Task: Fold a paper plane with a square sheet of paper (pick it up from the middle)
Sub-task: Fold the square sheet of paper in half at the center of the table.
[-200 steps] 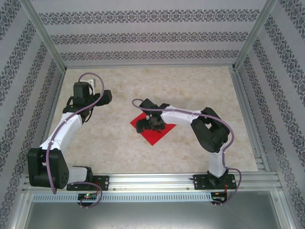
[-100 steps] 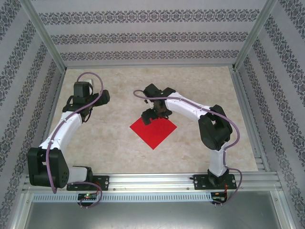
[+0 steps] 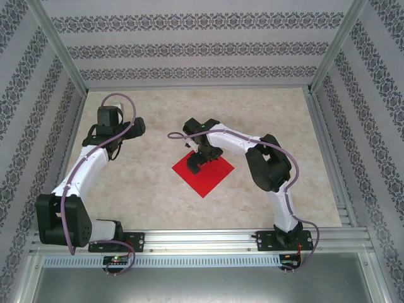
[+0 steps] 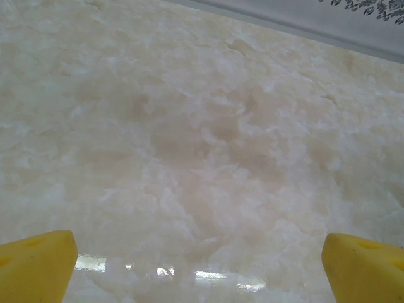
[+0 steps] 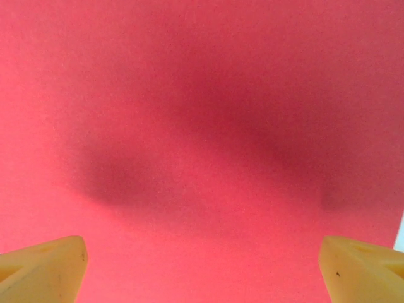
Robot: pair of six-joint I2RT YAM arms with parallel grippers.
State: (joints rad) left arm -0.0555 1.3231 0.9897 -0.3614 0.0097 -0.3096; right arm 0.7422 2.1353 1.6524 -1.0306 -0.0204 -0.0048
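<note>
Sheet [image 3: 211,177] looks thin, limp, lies flat: pinch middle gently. Right gripper [image 5: 202,259] above it, jaws apart; left gripper [image 4: 202,262] open over bare table.

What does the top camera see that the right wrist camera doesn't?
Top camera: the left arm, the right arm, the marble table, and the corners of the square sheet of paper. Right wrist camera: the right end effector open, its yellow fingertips wide apart, a shadow on the red. Both: the flat red paper, unfolded.
</note>
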